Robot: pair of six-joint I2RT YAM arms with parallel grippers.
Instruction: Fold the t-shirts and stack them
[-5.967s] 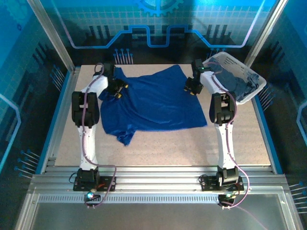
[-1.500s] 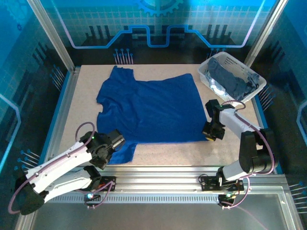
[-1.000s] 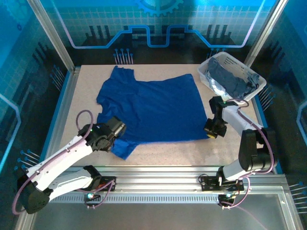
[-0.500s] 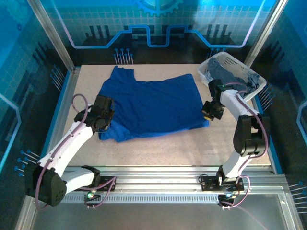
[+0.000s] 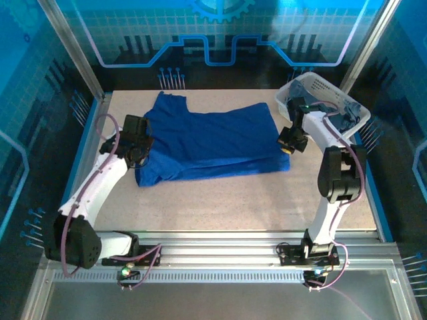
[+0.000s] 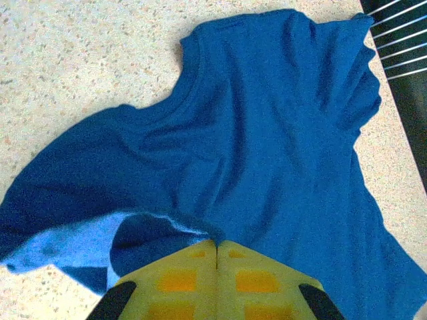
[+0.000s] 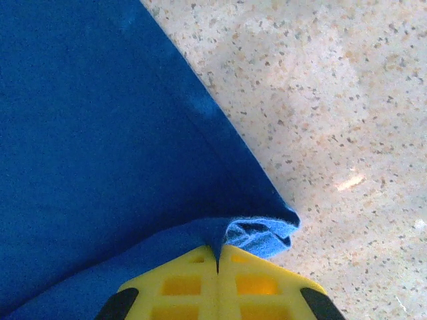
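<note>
A royal blue t-shirt [image 5: 210, 143] lies spread on the speckled table, its near edge lifted and folded back over the rest. My left gripper [image 5: 138, 152] is shut on the shirt's left near corner [image 6: 220, 235], with the cloth pinched between the yellow pads [image 6: 180, 280]. At the right edge, my right gripper [image 5: 291, 142] is shut on the other near corner [image 7: 257, 235], a fold of cloth curling out beside its yellow pads [image 7: 253, 283]. More grey-blue t-shirts [image 5: 327, 117] lie heaped in the white basket [image 5: 293, 88].
The basket stands at the table's back right corner, just behind the right gripper. Bare speckled tabletop [image 5: 233, 200] stretches from the shirt to the near rail. A blue frame edge [image 5: 85, 143] bounds the left side.
Both grippers have carried the shirt's near edge away from the arm bases toward the back, folding the lower part up over the body. The left sleeve that hung near the front now lies folded in.
</note>
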